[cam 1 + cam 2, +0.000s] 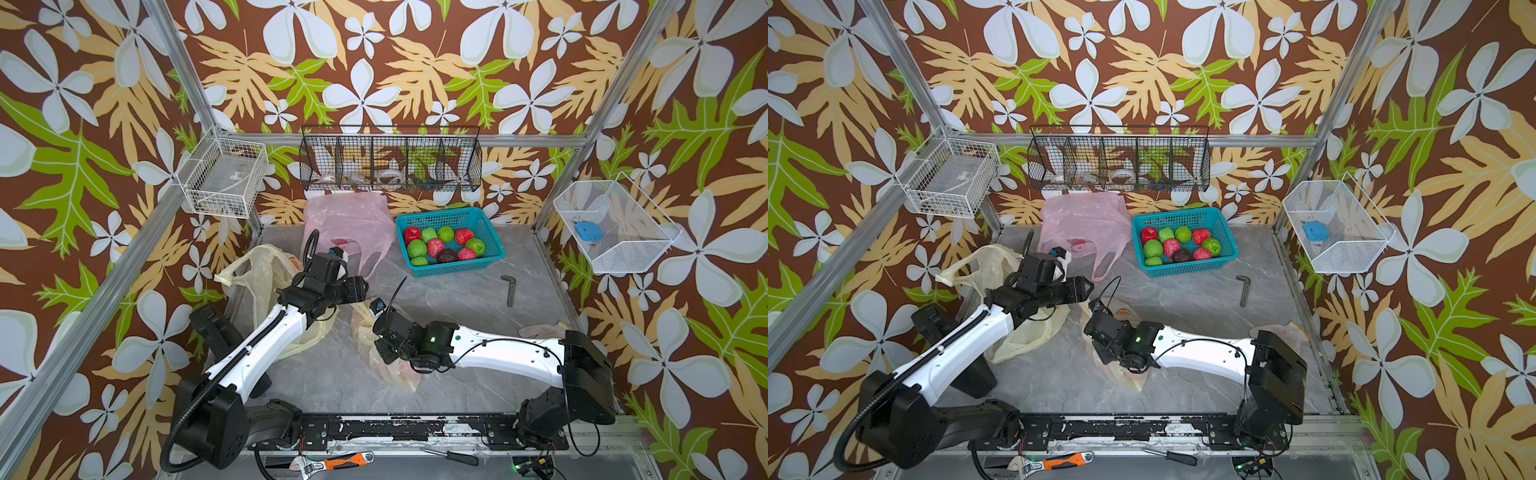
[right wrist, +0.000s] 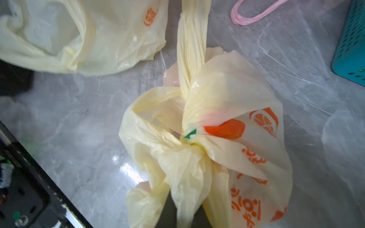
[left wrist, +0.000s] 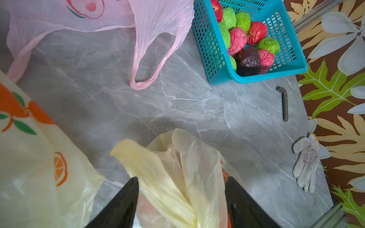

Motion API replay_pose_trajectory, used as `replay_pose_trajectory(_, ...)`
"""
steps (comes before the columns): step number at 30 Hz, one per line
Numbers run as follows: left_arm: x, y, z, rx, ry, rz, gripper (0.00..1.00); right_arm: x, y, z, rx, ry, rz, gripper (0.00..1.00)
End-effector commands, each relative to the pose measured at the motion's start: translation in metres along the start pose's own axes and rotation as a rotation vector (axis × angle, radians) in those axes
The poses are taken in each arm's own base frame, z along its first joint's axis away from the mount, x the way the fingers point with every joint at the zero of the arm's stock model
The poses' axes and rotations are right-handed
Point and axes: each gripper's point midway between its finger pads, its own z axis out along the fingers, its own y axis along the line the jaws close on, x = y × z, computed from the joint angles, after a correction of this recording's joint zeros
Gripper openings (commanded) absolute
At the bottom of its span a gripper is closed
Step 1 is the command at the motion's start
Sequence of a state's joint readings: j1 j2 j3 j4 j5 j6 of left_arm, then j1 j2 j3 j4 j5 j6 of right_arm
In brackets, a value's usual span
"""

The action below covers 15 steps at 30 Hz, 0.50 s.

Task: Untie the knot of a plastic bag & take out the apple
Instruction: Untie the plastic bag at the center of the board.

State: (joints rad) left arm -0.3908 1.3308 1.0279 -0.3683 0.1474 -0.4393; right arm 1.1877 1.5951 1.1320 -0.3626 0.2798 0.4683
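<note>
Bag, yellow w/ orange print, lies on table near basket, on basket's robot-ward side, not touching it. Knot is tied. R gripper: jaws together, clamped on bag plastic next to knot. L gripper: jaws apart, straddling bag's twisted handle, not clamped. Apple: cannot tell thru plastic. 2nd bag lies farther from basket.
</note>
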Motion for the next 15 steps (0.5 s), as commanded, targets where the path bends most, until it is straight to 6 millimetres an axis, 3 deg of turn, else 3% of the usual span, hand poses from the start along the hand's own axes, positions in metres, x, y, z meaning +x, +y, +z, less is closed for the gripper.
replay_pose_trajectory(1,0.011,-0.006,0.015,0.013,0.070,0.011,0.71,-0.002,0.003,-0.006,0.040,-0.110,-0.096,0.08)
replay_pose_trajectory(7,0.071,-0.001,0.042,-0.071,0.299,0.116,0.74,0.018,0.020,0.002,0.013,-0.157,-0.196,0.05)
replay_pose_trajectory(13,0.132,0.014,0.049,-0.101,0.436,0.111,0.73,0.021,-0.023,-0.001,0.223,-0.178,-0.267,0.05)
replay_pose_trajectory(15,0.142,0.012,0.048,-0.074,0.457,0.097,0.61,0.018,-0.033,-0.005,0.258,-0.193,-0.297,0.06)
